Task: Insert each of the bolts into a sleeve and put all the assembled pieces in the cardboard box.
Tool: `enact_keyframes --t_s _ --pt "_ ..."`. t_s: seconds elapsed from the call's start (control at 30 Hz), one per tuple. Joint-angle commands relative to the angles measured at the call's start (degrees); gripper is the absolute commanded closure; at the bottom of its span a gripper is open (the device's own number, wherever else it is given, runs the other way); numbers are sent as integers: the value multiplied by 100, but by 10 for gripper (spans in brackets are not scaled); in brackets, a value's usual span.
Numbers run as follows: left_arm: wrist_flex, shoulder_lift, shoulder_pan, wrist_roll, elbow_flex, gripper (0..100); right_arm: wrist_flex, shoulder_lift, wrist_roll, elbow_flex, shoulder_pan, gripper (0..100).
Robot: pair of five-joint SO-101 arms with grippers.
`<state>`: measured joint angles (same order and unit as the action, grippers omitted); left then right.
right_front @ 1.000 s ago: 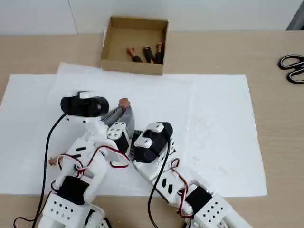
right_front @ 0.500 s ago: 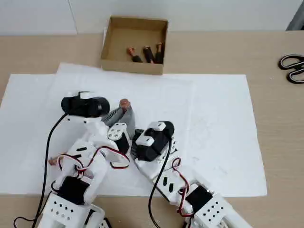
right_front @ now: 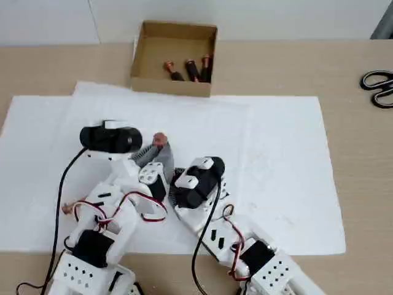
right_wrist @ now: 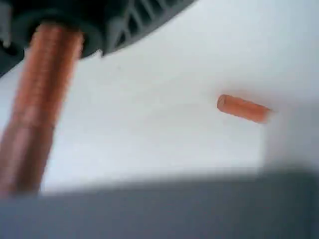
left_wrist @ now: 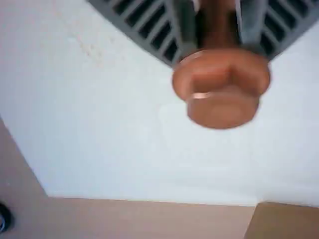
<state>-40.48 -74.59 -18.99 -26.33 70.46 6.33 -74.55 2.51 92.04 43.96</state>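
Copper is the marker here: in the high view three assembled pieces (right_front: 191, 69), copper bolts seated in dark sleeves, lie side by side inside the cardboard box (right_front: 171, 87) at the far edge of the table. I count those as done. Nearer, over the white sheet (right_front: 276, 160), my left gripper (right_front: 155, 153) is clenched on a bolt (right_front: 160, 139), whose head stands just clear of the fingertips and points toward the box. My right arm (right_front: 198, 178) lies close against the left one, with my right gripper (right_front: 174, 183) tucked under its wrist; whether it holds anything I cannot tell. A small copper piece (right_front: 65, 209) lies on the sheet just beside my left arm. Scissors (right_front: 377, 88) rest well apart at the table's right edge. In the left wrist view the bolt's broad head (left_wrist: 221, 89) juts past the ribbed grey fingers (left_wrist: 144, 25), which pinch its shank on both sides, with the sheet beneath it. In the right wrist view a threaded copper shaft (right_wrist: 42, 94) runs into a dark collar (right_wrist: 20, 22). I judge this collar a sleeve, though its outline is too blurred to confirm. A separate copper piece (right_wrist: 243, 108) lies flat on the sheet. My assessment: one bolt is at the joining step, not yet boxed, and at least one loose piece remains to be handled.
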Motion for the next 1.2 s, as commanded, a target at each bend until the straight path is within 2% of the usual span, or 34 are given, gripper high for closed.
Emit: enact_keyframes --t_s 0.0,0.53,0.67,1.17 --pt "-193 -9 18 -9 -22 993 -13 -189 35 -176 -145 995" --pt "-396 -9 0 -9 -119 993 -13 -189 35 -176 -145 995" --pt "-712 -9 -149 -9 -127 993 -13 -189 35 -176 -145 995" --pt "-1064 -9 -185 0 -119 993 -13 -189 35 -176 -145 995"
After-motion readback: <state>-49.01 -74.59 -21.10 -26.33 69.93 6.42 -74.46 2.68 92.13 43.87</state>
